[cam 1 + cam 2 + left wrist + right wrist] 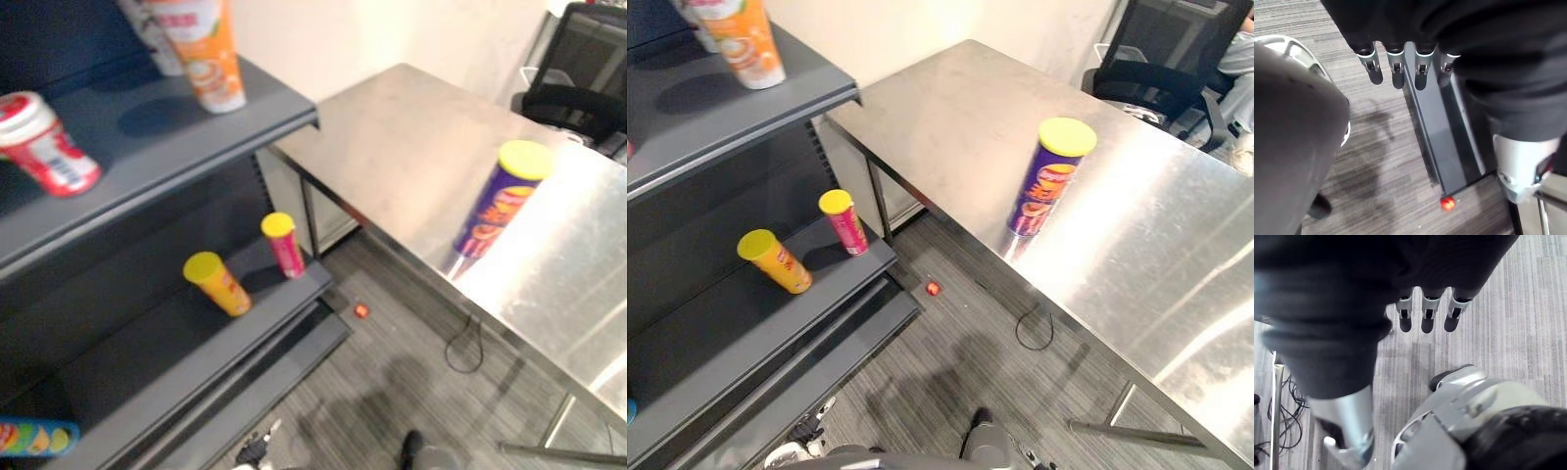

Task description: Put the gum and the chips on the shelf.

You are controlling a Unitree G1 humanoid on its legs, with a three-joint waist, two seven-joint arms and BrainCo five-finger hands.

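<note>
Our left hand (1397,73) hangs at our side, fingers loose and holding nothing, over the floor (1376,147) by the foot of the shelf (1440,147). Our right hand (1427,318) hangs the same way, slack and empty. Neither is near the goods, so we judge that no reach is under way yet.

A small red bit (1447,203) lies on the floor just off the shelf's corner; we cannot tell what it is.

The chips (502,201) stand upright on the bench (392,127), near its front edge and well apart from the shelf, so they are the piece left to carry over.

The gum (44,142), as we take the red-and-white tub to be, stands upright on the upper board, seemingly already in place. An orange tube (211,59) stands further along that board. Below, an orange can (220,284) and a pink can (284,245) stand close together near the board's end. That leaves bare board beside them, where we think the chips would fit.
</note>
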